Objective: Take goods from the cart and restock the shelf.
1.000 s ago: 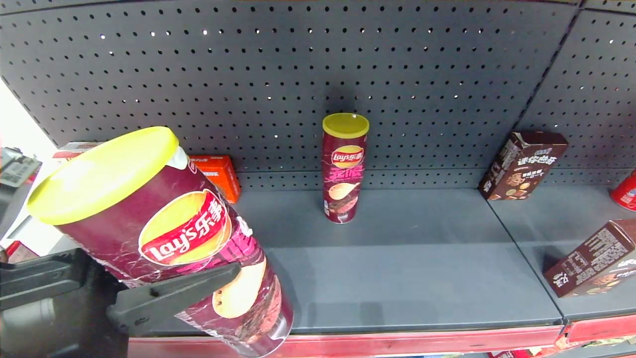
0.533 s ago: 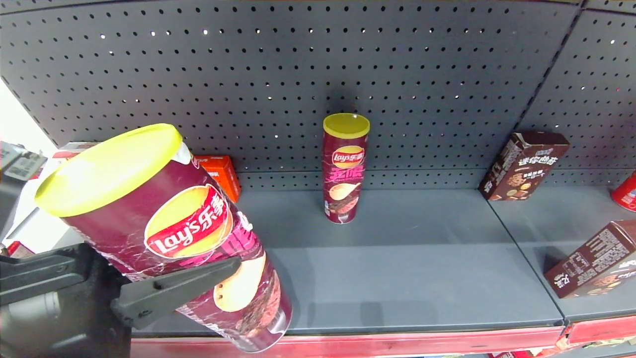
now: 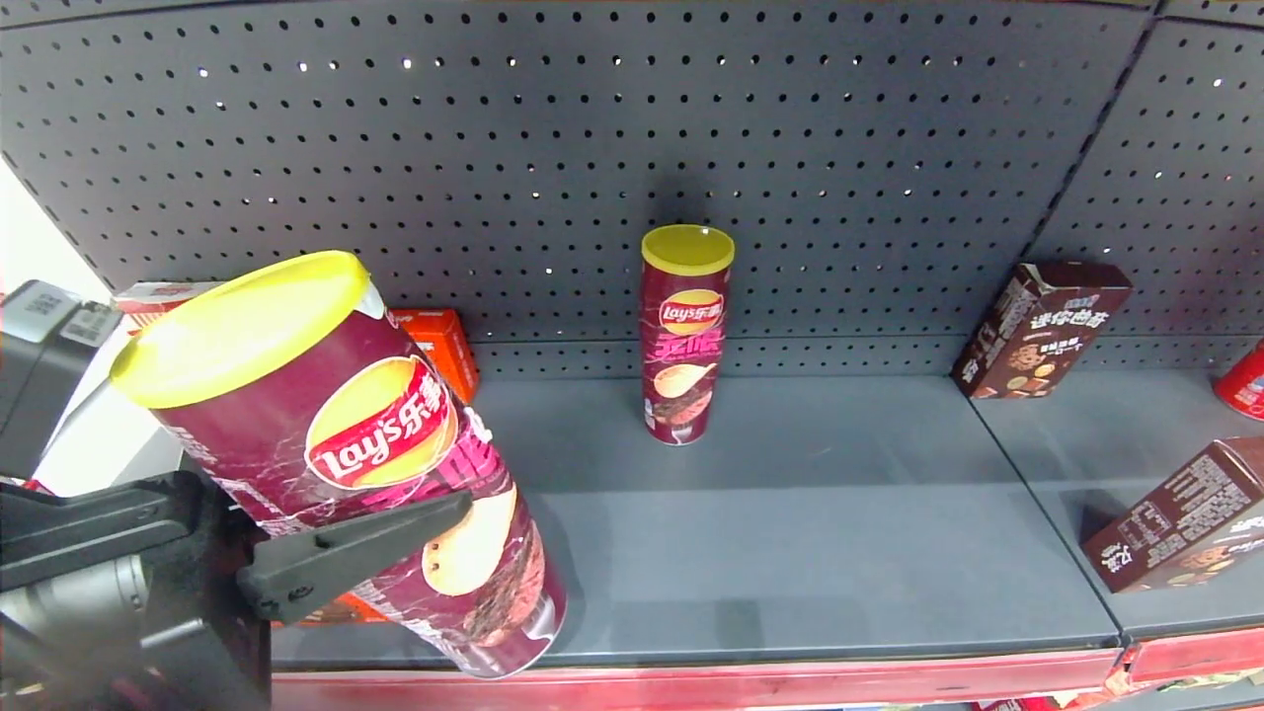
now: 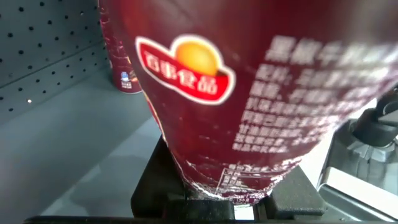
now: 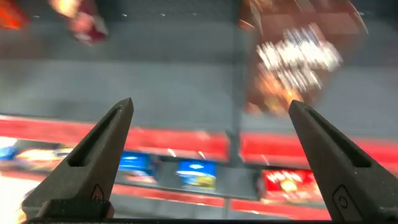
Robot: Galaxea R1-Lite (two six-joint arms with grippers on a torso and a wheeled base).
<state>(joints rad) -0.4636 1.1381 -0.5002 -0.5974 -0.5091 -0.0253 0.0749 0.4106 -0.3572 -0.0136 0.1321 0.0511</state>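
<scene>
Maroon cardboard fills the left gripper (image 3: 367, 523), whose black fingers (image 3: 346, 563) are clamped on the lower half of a chip can (image 3: 336, 454) with a yellow lid. The held can leans with its lid away from the standing can (image 3: 686, 336), its base low over the shelf (image 3: 810, 533), nearer the front and well to the left of the standing can. The left wrist view has the same grip from below, the held can (image 4: 249, 81) rising from the left gripper (image 4: 224, 199) and the standing can (image 4: 121, 68) beyond. An orange box (image 3: 439, 346) lies left of the standing can, against the pegboard (image 3: 592, 148) behind it. Right of the standing can, well apart, a brown box (image 3: 1042, 331) leans at the back. A second brown box (image 3: 1175, 518) lies farther right and forward. The right gripper (image 5: 211, 155) has its fingers spread wide with nothing between them.
</scene>
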